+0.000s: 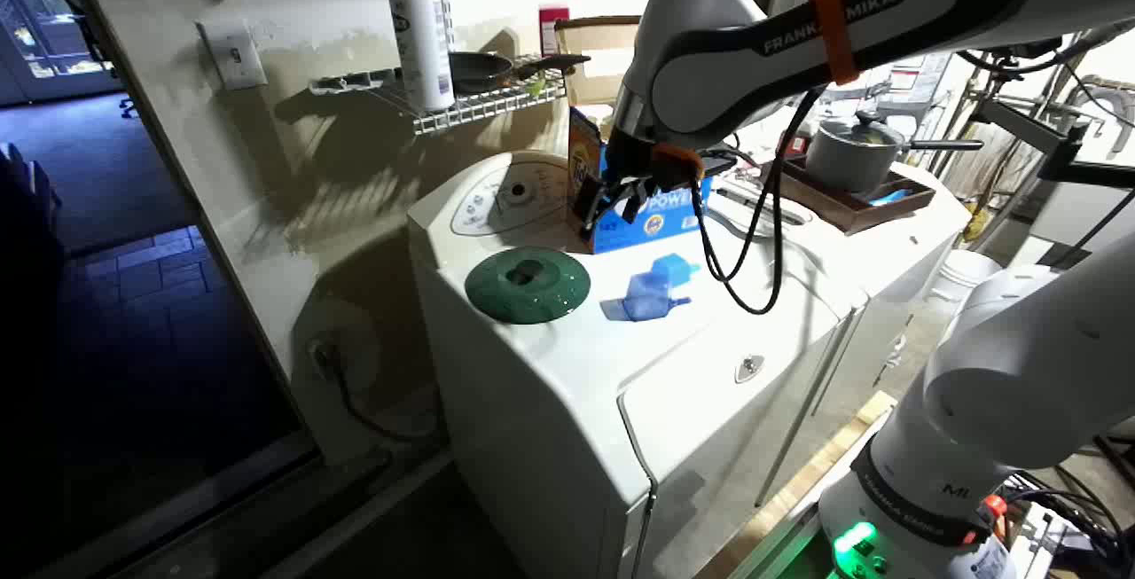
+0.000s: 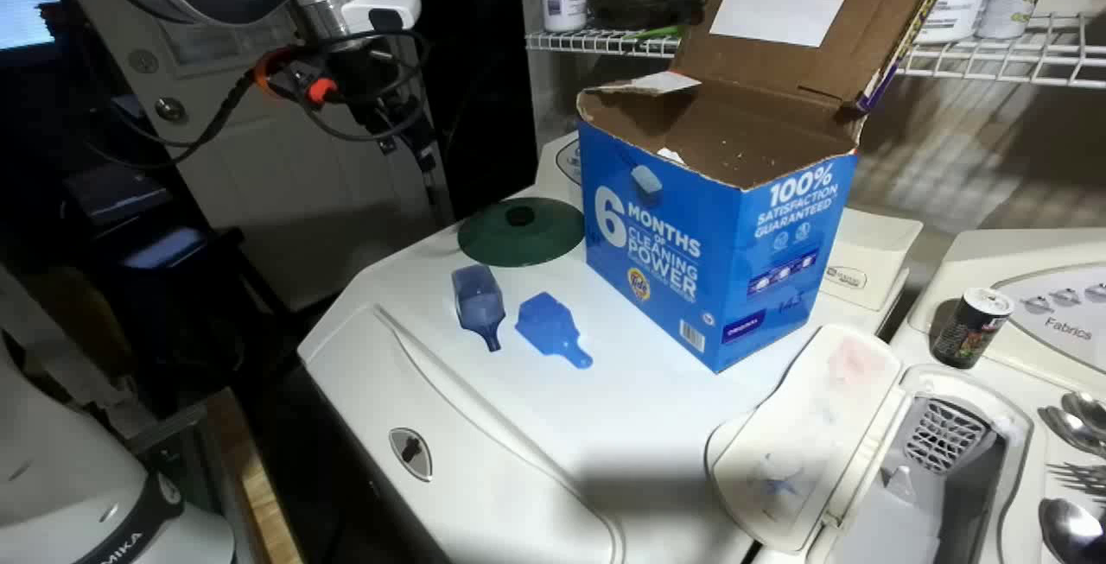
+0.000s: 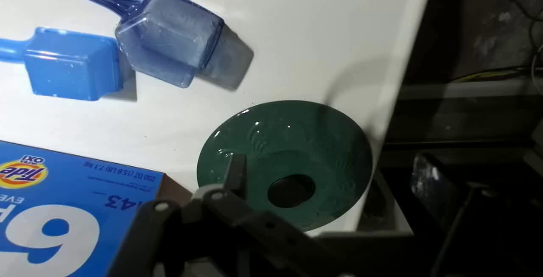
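Gripper fingers (image 3: pixel 236 173), spread, frame the green lid (image 3: pixel 292 149) in wrist view; only an exterior view shows the saucepan (image 1: pixel 849 155).

Harsh light—striped shadows on the wall (image 1: pixel 350 184)—doorway (image 1: pixel 168 322) dim

Tide logo (image 3: pixel 23 174) on blue box (image 2: pixel 717 244)
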